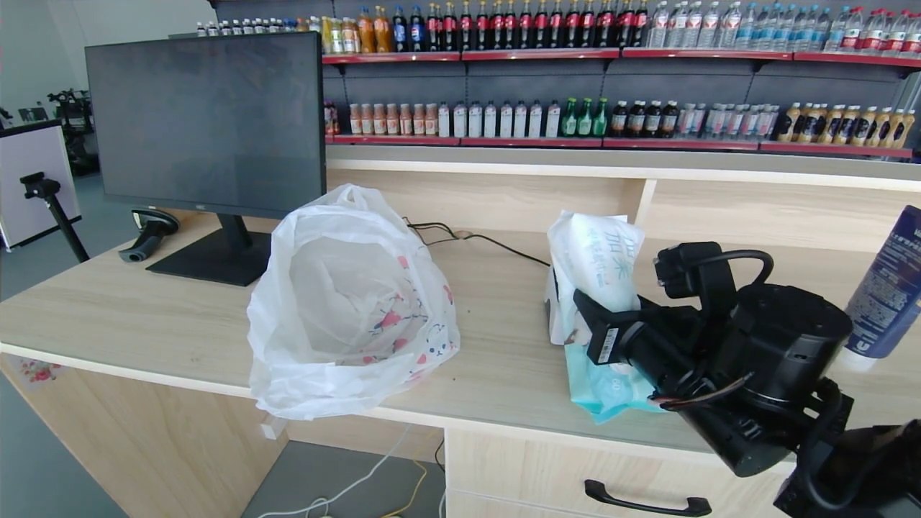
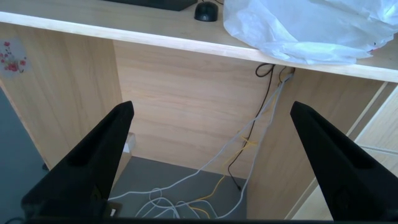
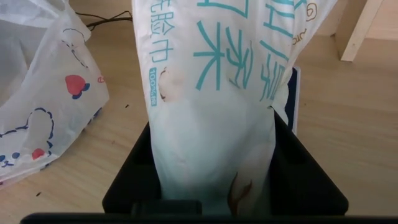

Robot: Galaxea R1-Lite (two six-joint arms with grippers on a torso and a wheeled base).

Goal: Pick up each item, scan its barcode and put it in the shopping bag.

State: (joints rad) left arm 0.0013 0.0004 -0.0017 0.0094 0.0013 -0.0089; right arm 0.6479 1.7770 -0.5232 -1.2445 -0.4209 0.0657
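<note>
White pack (image 1: 596,266) is up off the table (image 1: 144,309) near the shopping bag (image 1: 352,302), right gripper (image 3: 214,186) jaws holding it, scanning and bagging not yet done, blue bottle (image 1: 888,288) also waiting, left gripper (image 2: 211,155) jaws hanging wide, empty.

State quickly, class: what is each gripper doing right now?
Left gripper: open, holding nothing.
Right gripper: closed on the white packet.
</note>
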